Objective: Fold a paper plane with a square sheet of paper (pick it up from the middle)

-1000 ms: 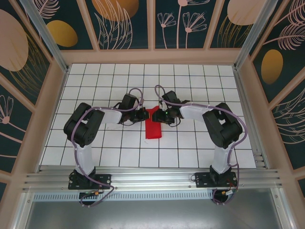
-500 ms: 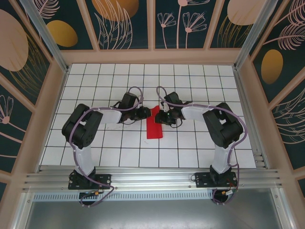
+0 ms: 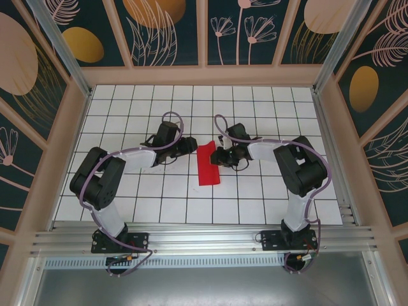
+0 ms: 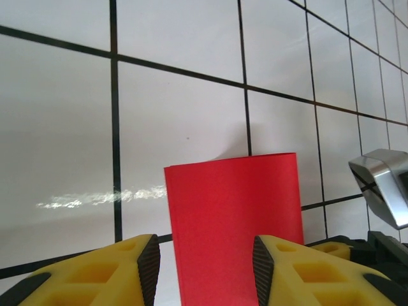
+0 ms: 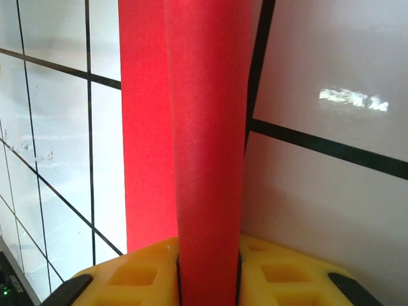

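Note:
The square sheet of paper [image 3: 208, 167] lies folded into a narrow red rectangle at the middle of the white grid table. My right gripper [image 3: 217, 157] sits at its upper right edge. In the right wrist view this gripper [image 5: 207, 258] is shut on the paper's raised, rounded fold [image 5: 207, 127], which runs straight up between the yellow fingers [image 5: 274, 271]. My left gripper [image 3: 191, 145] stands just left of the paper's top end. In the left wrist view it [image 4: 205, 258] is open, and the flat red paper [image 4: 236, 210] lies between and beyond its fingertips without touching the pads.
The table [image 3: 255, 115] is bare white tile with black grid lines, walled by wooden frames and patterned panels [image 3: 166, 32]. Part of the right gripper's metal body [image 4: 382, 185] shows at the right of the left wrist view. An aluminium rail [image 3: 204, 239] runs along the near edge.
The left gripper has opened and drawn back to the left off the paper. The right gripper has closed on the paper's fold and shifted slightly right with it.

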